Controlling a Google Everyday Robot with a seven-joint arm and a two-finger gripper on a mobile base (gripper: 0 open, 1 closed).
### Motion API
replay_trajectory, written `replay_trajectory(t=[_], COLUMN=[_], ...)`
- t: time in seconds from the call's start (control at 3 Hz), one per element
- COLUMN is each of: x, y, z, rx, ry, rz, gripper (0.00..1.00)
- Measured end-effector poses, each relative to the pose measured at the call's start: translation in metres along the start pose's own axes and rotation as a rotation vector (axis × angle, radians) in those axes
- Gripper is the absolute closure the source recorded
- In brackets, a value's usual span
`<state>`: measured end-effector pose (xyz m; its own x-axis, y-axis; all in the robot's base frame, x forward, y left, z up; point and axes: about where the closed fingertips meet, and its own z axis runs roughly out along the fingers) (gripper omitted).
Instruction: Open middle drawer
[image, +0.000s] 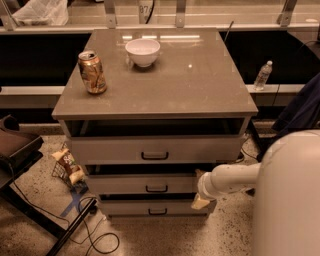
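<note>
The pale-grey cabinet (200, 75) has three stacked drawers. The middle drawer (125, 184) has a flat front and a small black bar handle (156, 188). It sits level with the top drawer (115, 149), with a dark gap above it. The bottom drawer (130, 207) lies below. My gripper (199, 188) is at the right end of the middle drawer's front, on a white arm (235, 177) reaching in from the right. Its pale fingers (200, 202) are spread, one above and one below that front's right end.
A dented soda can (92, 72) and a white bowl (143, 52) stand on the cabinet top. A snack bag (68, 165) and cables (95, 235) lie on the floor at left, beside a dark chair (17, 150). A water bottle (262, 75) stands at right.
</note>
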<state>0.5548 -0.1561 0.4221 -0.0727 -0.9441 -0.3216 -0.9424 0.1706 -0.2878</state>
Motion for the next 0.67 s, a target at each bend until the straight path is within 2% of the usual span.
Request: replay_trajectory(t=[0.33, 0.67], x=[0.0016, 0.0096], y=[0.0032, 0.0109], z=[0.0117, 0.0080], rx=[-0.016, -0.022], ry=[0.015, 0.035], rz=[-0.001, 0.018], gripper=[0.49, 0.80])
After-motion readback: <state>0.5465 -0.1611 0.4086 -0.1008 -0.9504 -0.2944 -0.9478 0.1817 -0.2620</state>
